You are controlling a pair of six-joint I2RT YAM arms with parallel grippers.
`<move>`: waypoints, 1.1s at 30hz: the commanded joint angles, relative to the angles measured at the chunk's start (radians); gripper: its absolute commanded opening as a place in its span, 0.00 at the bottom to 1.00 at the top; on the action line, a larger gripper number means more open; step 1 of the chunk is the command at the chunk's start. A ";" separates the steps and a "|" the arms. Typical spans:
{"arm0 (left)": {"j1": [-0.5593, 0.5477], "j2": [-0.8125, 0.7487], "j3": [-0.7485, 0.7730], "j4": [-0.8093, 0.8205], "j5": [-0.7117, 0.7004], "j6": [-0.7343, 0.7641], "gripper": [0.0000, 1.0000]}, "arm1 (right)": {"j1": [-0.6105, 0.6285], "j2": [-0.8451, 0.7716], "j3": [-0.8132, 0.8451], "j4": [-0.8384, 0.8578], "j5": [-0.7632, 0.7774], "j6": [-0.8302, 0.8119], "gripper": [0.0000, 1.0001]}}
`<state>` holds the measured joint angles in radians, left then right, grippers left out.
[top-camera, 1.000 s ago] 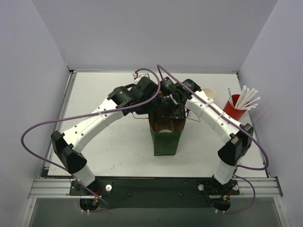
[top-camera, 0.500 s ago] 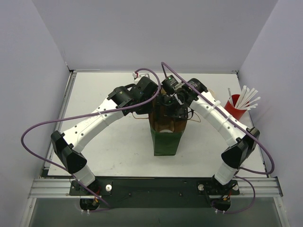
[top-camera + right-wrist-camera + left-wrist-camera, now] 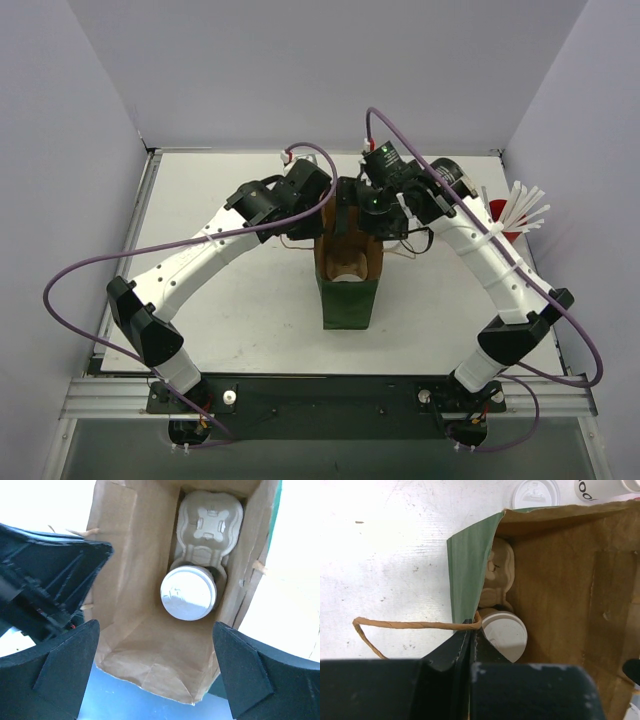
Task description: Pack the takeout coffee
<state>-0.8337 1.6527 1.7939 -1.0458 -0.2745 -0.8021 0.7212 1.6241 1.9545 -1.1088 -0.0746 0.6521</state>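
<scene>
White tabletop [image 3: 230,300], scuffed and boxed in by pale grey walls [image 3: 320,70], carries a green paper bag [image 3: 350,300] standing open between the two arms.

In the left wrist view, the left gripper [image 3: 471,632] has its fingers pressed together on the bag's green rim, pinching the paper. The fingertips merge into one dark blur, so the exact bite is hard to make out. A twisted paper handle [image 3: 395,625] loops out just left of those fingers. Just beyond them, inside the bag, a lidded cup [image 3: 504,636] of coffee sits low, its near edge hidden behind the fingers. Past it lies a moulded pulp carrier [image 3: 499,572], partly covered by the bag's wall. Farther off, outside the bag on the table, a loose lid [image 3: 535,492] and a second cup [image 3: 600,487] are both cut off by the top of the frame.

The right gripper [image 3: 156,630] hangs over the bag's mouth with its fingers [image 3: 65,675] spread wide, holding nothing. The lidded cup stands straight below the gap between them, in the carrier's nearer pocket. The left gripper's black body blocks the view of the bag's wall beside the left-hand finger.

From above, the right arm covers much of a red cup [image 3: 498,210] of straws [image 3: 525,205] at the far right.
</scene>
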 commanded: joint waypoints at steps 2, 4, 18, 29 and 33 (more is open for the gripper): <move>0.016 -0.030 0.004 0.059 0.066 0.038 0.14 | -0.008 -0.082 0.089 -0.054 0.071 0.003 0.90; 0.022 -0.036 0.001 0.070 0.087 0.043 0.20 | -0.017 -0.104 0.084 -0.057 0.137 0.001 0.89; 0.057 -0.133 -0.077 0.207 0.189 0.078 0.50 | -0.270 -0.354 -0.253 -0.029 0.346 -0.037 0.88; 0.077 -0.205 -0.130 0.319 0.274 0.113 0.56 | -0.485 -0.434 -0.523 0.338 0.521 -0.215 0.77; 0.087 -0.214 -0.123 0.323 0.311 0.126 0.56 | -0.520 -0.417 -0.601 0.557 0.562 -0.330 0.70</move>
<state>-0.7620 1.4883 1.6608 -0.7944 -0.0090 -0.7090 0.2256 1.2064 1.4181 -0.8162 0.3809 0.4644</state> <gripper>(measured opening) 0.560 0.723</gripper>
